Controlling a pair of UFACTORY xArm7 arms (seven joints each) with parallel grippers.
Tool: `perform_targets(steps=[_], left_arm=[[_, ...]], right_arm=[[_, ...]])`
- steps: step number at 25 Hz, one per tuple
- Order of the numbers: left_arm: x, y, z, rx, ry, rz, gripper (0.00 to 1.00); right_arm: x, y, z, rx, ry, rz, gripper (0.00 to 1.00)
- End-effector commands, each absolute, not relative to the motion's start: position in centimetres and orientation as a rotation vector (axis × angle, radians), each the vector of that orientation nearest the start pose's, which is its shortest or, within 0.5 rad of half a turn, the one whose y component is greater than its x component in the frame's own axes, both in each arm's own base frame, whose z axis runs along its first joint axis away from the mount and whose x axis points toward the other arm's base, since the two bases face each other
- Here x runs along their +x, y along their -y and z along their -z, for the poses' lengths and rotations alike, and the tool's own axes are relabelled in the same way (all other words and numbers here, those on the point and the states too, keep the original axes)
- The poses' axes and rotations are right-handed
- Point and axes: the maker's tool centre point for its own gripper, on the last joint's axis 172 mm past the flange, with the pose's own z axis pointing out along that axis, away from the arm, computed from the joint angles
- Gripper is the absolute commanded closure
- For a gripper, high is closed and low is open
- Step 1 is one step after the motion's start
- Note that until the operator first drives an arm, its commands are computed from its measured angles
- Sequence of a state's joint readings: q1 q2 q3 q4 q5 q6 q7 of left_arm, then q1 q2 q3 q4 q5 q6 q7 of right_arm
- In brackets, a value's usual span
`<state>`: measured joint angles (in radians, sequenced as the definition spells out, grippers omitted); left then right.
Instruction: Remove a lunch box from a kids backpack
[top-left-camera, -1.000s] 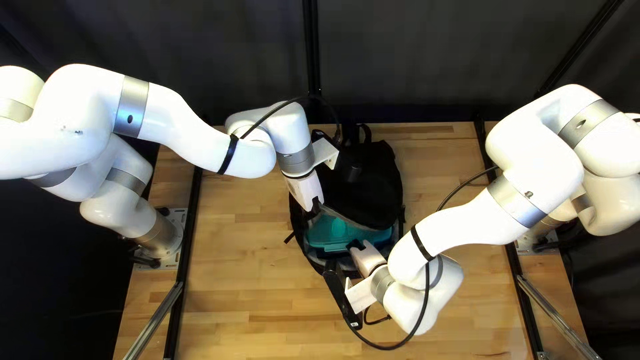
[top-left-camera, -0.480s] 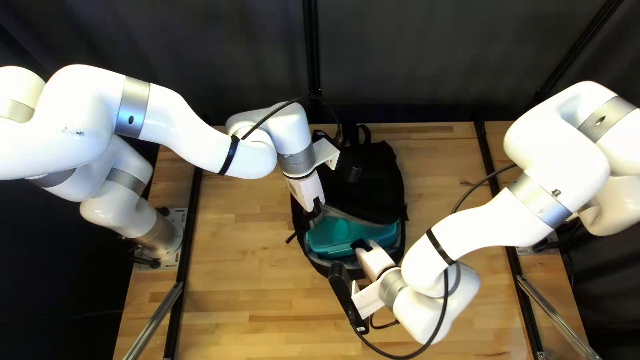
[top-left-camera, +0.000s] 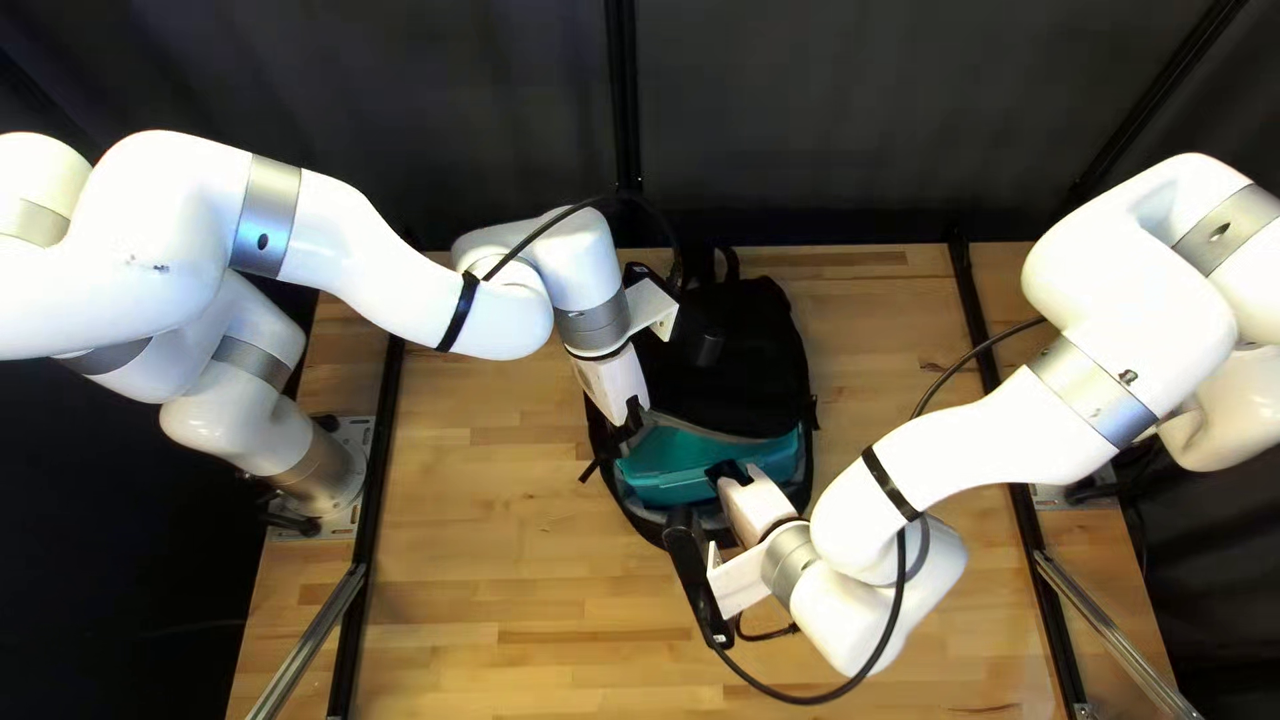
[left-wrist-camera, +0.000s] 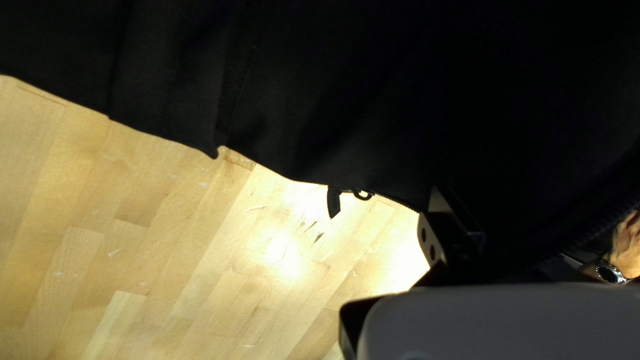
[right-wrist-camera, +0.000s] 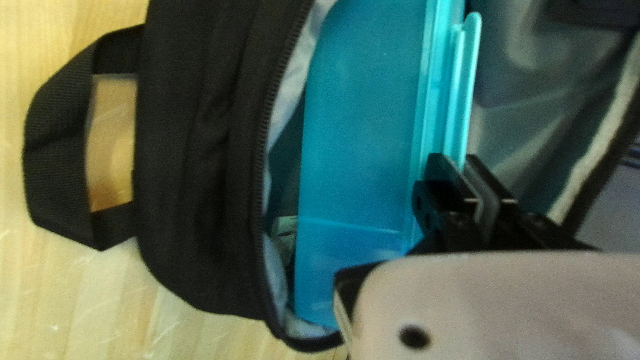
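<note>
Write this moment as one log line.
right gripper: jaws shut on lunch box | lunch box: inside open backpack | left gripper: at backpack opening

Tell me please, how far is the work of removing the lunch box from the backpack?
Looks partly done: the backpack is unzipped, with the teal lunch box showing inside.
In hand: my right gripper is shut on the lunch box's edge; my left gripper is at the side of the opening.
Left: the box is not out yet, so pulling it clear remains.
</note>
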<state>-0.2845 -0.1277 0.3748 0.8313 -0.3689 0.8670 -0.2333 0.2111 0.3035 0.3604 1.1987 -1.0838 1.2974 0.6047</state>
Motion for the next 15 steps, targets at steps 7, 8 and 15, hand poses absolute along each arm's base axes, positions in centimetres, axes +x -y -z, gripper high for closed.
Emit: perform_targets(steps=[7, 8, 15], left_arm=[[45.0, 2.3, -17.7, -3.354, 0.951, 0.100, 1.00], [45.0, 2.3, -17.7, -3.354, 0.951, 0.101, 1.00], [45.0, 2.0, -17.4, -3.354, 0.959, 0.107, 1.00]], right_arm=[[53.2, -9.6, -20.6, 2.138, -0.561, -0.263, 1.00], [53.2, -9.8, -21.0, 2.133, -0.565, -0.264, 1.00], [52.7, -10.8, -22.4, 2.112, -0.579, -0.265, 1.00]])
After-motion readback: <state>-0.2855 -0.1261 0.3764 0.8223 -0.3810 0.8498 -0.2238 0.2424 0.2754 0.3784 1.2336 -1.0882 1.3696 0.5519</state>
